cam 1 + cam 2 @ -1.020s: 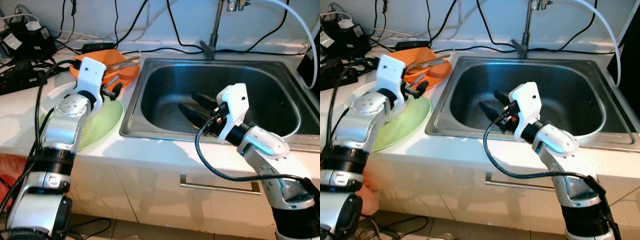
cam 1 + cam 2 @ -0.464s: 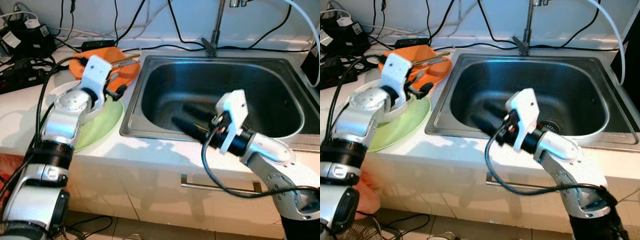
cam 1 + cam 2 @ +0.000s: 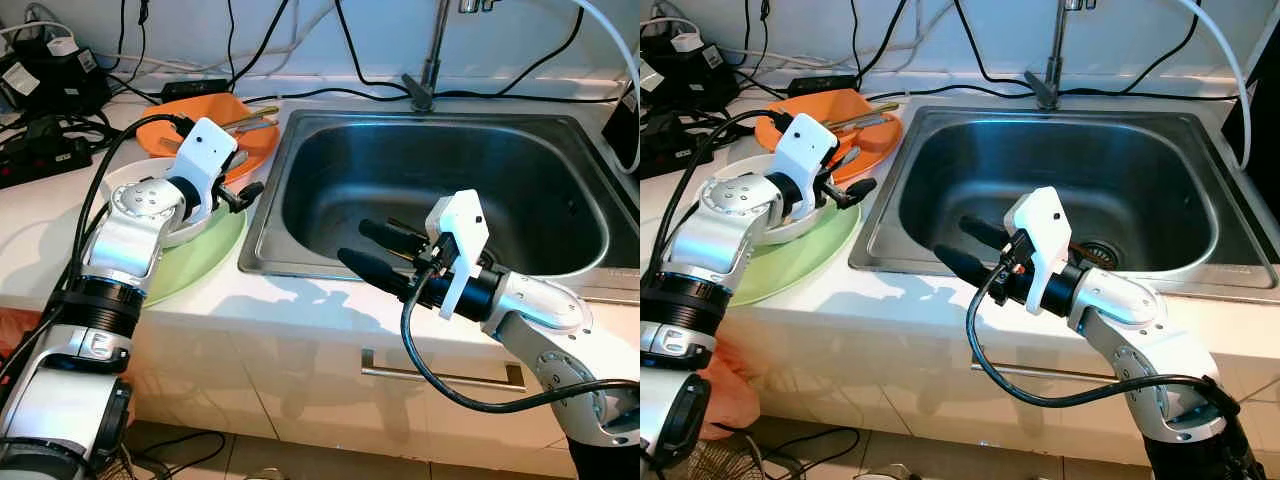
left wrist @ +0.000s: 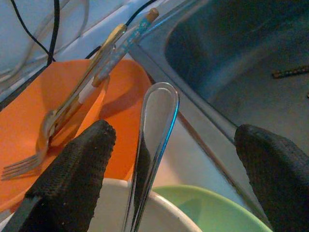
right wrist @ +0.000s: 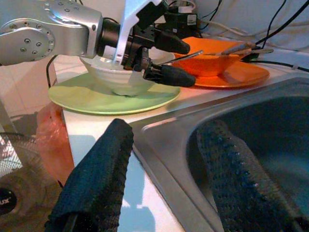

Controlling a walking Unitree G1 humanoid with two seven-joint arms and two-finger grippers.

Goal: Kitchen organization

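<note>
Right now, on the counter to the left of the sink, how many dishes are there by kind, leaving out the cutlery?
Plates: 2, the green plate and the orange plate
Bowls: 2, the white bowl on the green plate and the orange bowl on the orange plate
Total: 4

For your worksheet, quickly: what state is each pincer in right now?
Left pincer: open, a spoon between its fingers, ungripped.
Right pincer: open, holding nothing.
</note>
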